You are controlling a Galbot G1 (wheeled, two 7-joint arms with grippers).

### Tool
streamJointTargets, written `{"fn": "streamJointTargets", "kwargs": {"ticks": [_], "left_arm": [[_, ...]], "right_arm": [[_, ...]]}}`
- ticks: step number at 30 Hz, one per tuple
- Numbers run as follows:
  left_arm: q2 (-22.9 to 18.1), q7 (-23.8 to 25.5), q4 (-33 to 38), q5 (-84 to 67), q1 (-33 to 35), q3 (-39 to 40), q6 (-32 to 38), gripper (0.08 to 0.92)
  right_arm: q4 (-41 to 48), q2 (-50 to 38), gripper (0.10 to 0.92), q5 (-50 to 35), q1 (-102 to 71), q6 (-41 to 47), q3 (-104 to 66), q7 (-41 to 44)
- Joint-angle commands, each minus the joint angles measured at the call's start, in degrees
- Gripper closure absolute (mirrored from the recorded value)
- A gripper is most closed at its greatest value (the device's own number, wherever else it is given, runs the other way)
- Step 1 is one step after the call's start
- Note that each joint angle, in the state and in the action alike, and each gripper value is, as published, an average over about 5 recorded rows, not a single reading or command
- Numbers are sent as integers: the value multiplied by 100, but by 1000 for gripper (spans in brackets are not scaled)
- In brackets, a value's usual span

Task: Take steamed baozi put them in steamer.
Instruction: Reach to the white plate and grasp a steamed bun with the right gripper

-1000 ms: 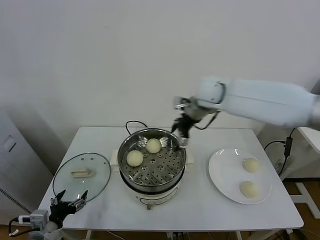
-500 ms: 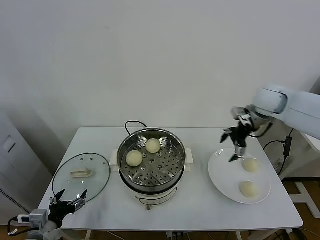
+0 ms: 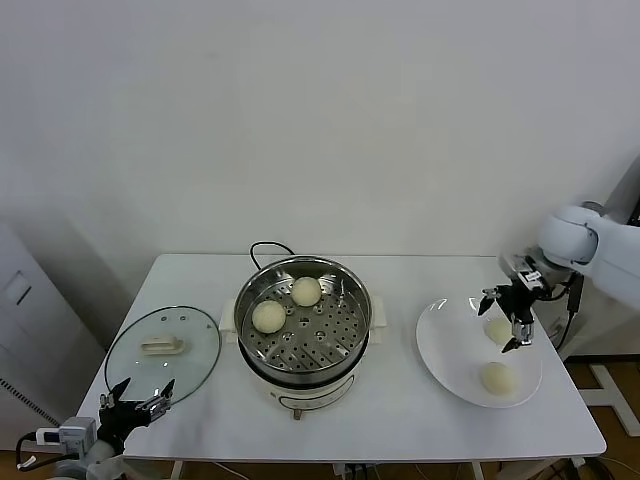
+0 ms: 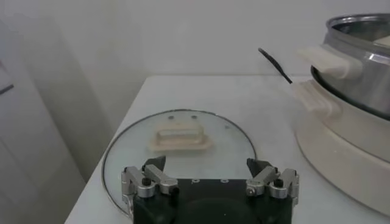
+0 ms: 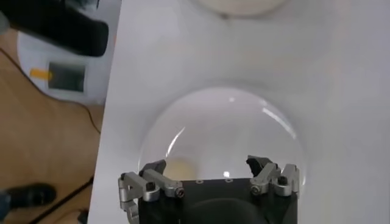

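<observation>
Swung right from the steamer (image 3: 303, 325) rim to above the far baozi (image 3: 500, 329) on the plate (image 3: 437, 340): right claw (image 3: 509, 320), spread wide, empty. Second plate baozi (image 3: 496, 377) nearer; two more already in the steamer's tray. Left claw (image 3: 138, 400) parked open at the table (image 3: 400, 420) near-left corner, beside the glass lid (image 3: 163, 347). Risk: off-centre descent, soft dough dented or nudged off the plate. Far baozi partly hidden behind the claw.

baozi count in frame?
4. Two sit in the steamer: one at the back, one toward its left. Two lie on the plate: the far one under the open right hand, the near one. The far one looks partly hidden.
</observation>
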State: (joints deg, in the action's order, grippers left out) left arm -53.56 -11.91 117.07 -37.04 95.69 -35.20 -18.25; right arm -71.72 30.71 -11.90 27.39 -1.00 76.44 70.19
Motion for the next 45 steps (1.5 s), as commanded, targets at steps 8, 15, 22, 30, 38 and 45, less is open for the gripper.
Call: {"fn": "streamJointTargets", "kwargs": {"ticks": [8, 15, 22, 30, 38, 45], "left_arm": [[-9, -1, 4, 4, 21, -3, -4, 177], [-27, -1, 5, 15, 10, 12, -11, 177], [-28, 1, -3, 17, 18, 13, -7, 177], [-35, 3, -29, 35, 26, 17, 3, 177], [-43, 6, -32, 65, 35, 22, 10, 177], [-50, 10, -44, 83, 38, 30, 15, 177]], "right_arm": [[374, -101, 203, 898, -1841, -394, -1427, -112], [492, -16, 203, 1174, -2141, -405, -1728, -229], [615, 99, 213, 1327, -2353, -402, -1925, -262], [674, 149, 274, 1440, -2544, -384, -2083, -218], [710, 187, 350, 1509, -2687, -353, -2203, -246], [730, 201, 465, 1469, -2723, -334, -2252, -273]]}}
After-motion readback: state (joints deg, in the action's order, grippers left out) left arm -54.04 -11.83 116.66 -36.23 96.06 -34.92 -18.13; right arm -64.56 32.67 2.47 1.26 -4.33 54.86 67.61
